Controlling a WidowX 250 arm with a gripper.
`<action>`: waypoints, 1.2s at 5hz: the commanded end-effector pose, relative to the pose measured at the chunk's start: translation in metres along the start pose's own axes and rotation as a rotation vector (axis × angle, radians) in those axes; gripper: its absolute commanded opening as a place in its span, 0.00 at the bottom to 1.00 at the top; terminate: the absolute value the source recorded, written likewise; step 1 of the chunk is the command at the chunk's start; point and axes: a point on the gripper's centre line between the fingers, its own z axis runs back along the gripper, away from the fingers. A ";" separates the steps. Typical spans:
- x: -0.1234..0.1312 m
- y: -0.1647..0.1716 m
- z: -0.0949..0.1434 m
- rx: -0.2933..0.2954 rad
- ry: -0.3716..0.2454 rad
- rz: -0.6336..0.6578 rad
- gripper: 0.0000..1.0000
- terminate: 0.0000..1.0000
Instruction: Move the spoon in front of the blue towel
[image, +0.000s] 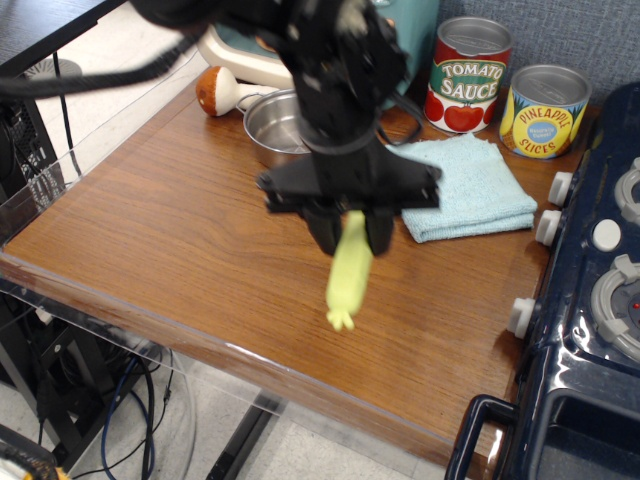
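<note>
The tool (349, 232) grips the spoon (347, 276) by its upper end, handle hanging nub-down above the counter (170, 230) toward its front edge, just left of the blue towel (459, 186). Done well, the step likely calls for lowering gently onto bare wood before the towel's front edge, then releasing.

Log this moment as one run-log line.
gripper: shut on spoon | spoon: held above table, handle pointing down | blue towel: flat, right of gripper | placement: not yet done
</note>
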 end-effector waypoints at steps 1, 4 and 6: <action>-0.026 -0.019 -0.014 -0.036 0.029 -0.182 0.00 0.00; -0.021 -0.021 -0.050 -0.013 0.092 -0.217 0.00 0.00; -0.016 -0.014 -0.047 0.000 0.089 -0.173 1.00 0.00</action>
